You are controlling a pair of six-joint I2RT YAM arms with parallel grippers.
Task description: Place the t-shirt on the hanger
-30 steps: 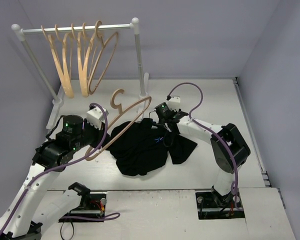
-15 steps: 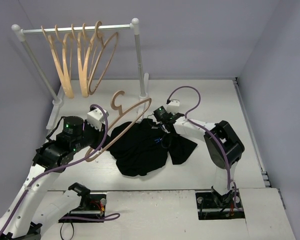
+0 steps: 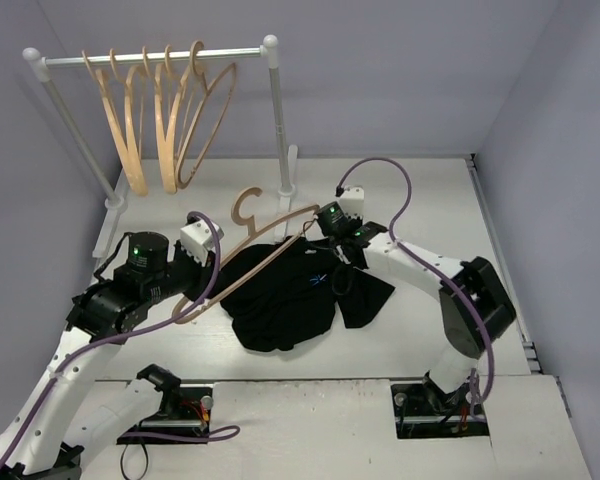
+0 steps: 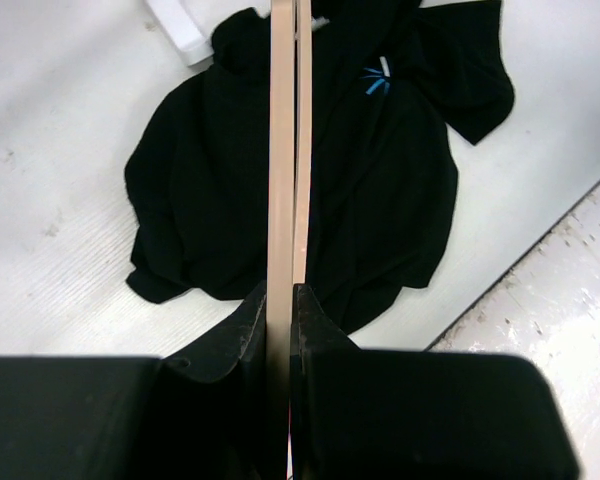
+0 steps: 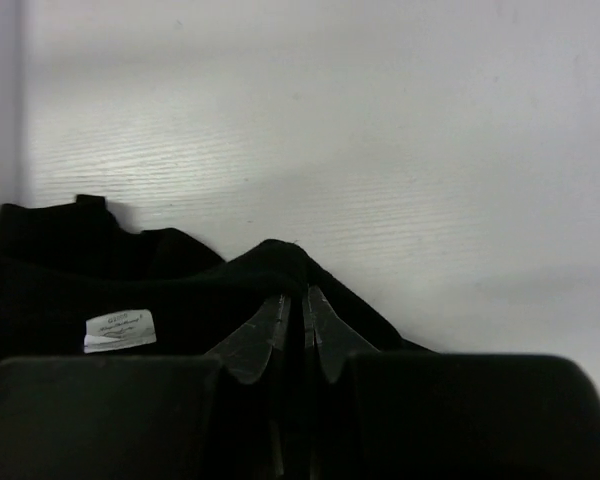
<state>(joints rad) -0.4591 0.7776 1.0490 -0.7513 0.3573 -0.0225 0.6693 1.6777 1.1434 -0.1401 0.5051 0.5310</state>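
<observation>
White worktop (image 3: 430, 200). Item one: black t-shirt (image 3: 280, 300), crumpled mid-surface; likely soft, limp and light, so take it by the collar hem. Item two: hanger (image 3: 265, 243), stiff wood, held above it, pinched in your left claw (image 4: 280, 305). Right claw (image 5: 298, 305) pinches a t-shirt fold near the neck label.

One soft black fabric t-shirt (image 3: 280, 300), one pale tan wooden hanger (image 4: 282, 150) off the rail, five or six identical hangers (image 3: 135, 178) (overlapping, hard to separate) on one white metal rack (image 3: 277, 110).
</observation>
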